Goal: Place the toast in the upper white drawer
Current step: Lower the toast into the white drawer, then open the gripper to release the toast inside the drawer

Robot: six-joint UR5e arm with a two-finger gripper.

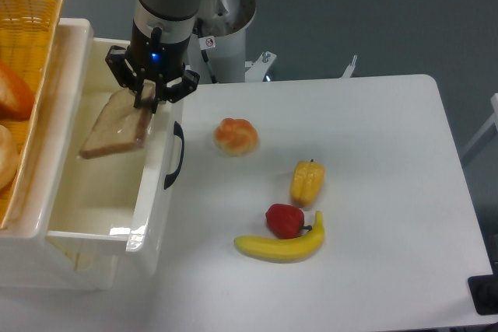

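Observation:
The toast (113,127), a tan slice with a dark crust in clear wrap, hangs tilted over the inside of the upper white drawer (152,215). My gripper (145,99) is shut on the toast's upper right corner, just inside the drawer's right wall. The drawer is pulled out, with its curved black handle (174,155) on the wall facing the table. The toast is clear of the drawer floor as far as I can tell.
A yellow wicker basket (23,52) holding buns sits on the drawer's left side. On the white table (373,153) lie a round bun (236,136), a yellow pepper (307,181), a red pepper (285,220) and a banana (282,246).

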